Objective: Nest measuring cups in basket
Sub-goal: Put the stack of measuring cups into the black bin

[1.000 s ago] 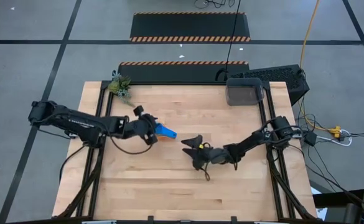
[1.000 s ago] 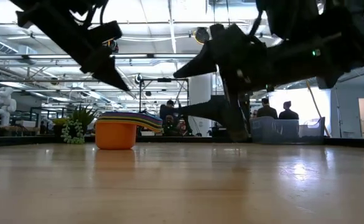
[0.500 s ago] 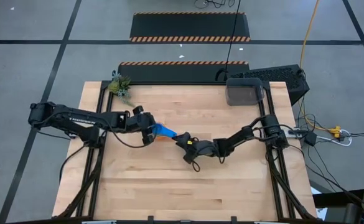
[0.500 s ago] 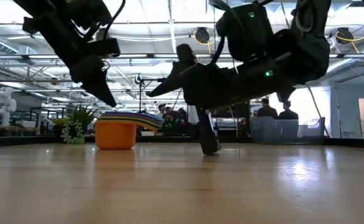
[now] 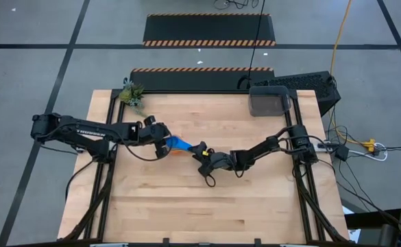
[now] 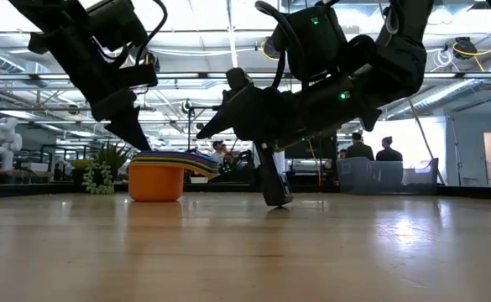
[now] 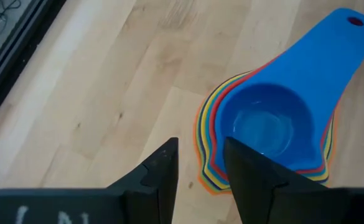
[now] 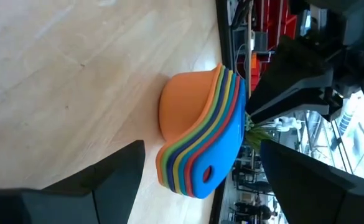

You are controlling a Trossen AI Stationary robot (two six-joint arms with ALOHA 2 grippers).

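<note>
The measuring cups (image 5: 180, 143) sat nested in one stack on the wooden surface (image 5: 186, 199), a little left of its middle, with the blue cup (image 7: 275, 127) innermost and on top and the orange cup (image 6: 155, 182) outermost at the bottom. Their handles fanned together toward the right, ending in the blue handle with its small hole.

The basket (image 5: 269, 101) stood well apart from the stack, at the far right corner of the surface, just in front of a black keyboard (image 5: 303, 84). A small green plant (image 5: 132, 96) lay at the far left corner.

The left end effector (image 5: 160, 140) hung just left of the stack. In its wrist view its two fingers (image 7: 160, 177) stood partly apart with bare wood between them and nothing grasped; one finger seemed to hover over the cups' rim, though whether it touched the rim could not be told.

The right end effector (image 5: 201, 152) reached in from the right, close to the handle ends. Its fingers (image 8: 116, 177) were spread wide and released, framing the stack and its handles between them without gripping anything.

In the low view, people stood far off in the room behind the surface.
</note>
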